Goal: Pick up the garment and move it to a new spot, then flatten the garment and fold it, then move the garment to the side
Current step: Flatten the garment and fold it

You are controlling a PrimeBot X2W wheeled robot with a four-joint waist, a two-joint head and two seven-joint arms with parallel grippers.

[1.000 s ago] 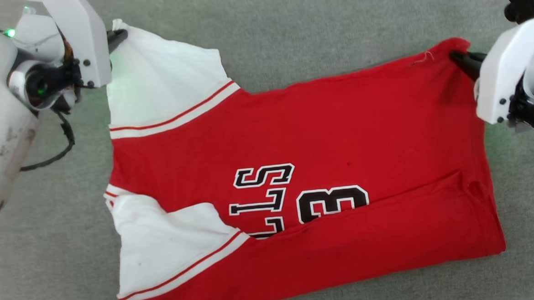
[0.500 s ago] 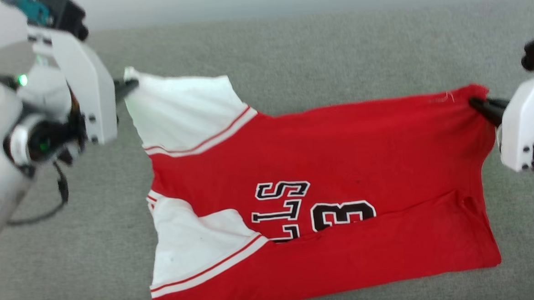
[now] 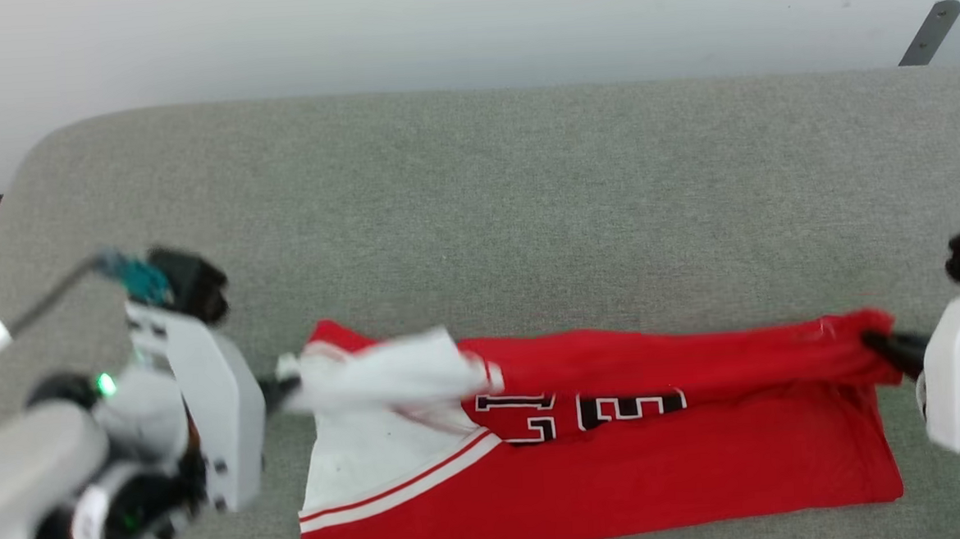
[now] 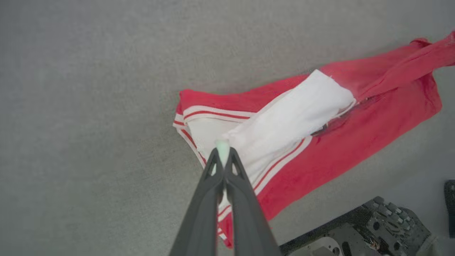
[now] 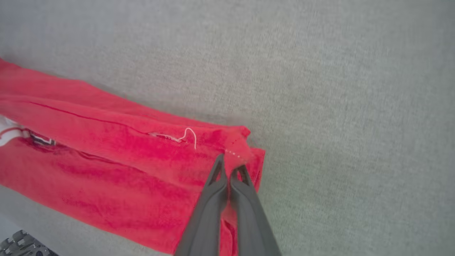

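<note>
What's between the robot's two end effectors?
The red jersey shirt with white sleeves, pinched by the left end effector and the right end effector, in the head view.

Black-and-white lettering (image 3: 586,410) on red garment (image 3: 606,485), upper part hidden under fold. Sideways digit 3 partly showing. Letters beside it too clipped to read.

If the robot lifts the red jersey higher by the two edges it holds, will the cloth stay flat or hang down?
Probably floppy: the jersey sags and folds over itself between the left pincer and the right pincer. It is likely light, since thin fingertip pinches carry its raised edge. The white sleeve may flop unpredictably.
</note>
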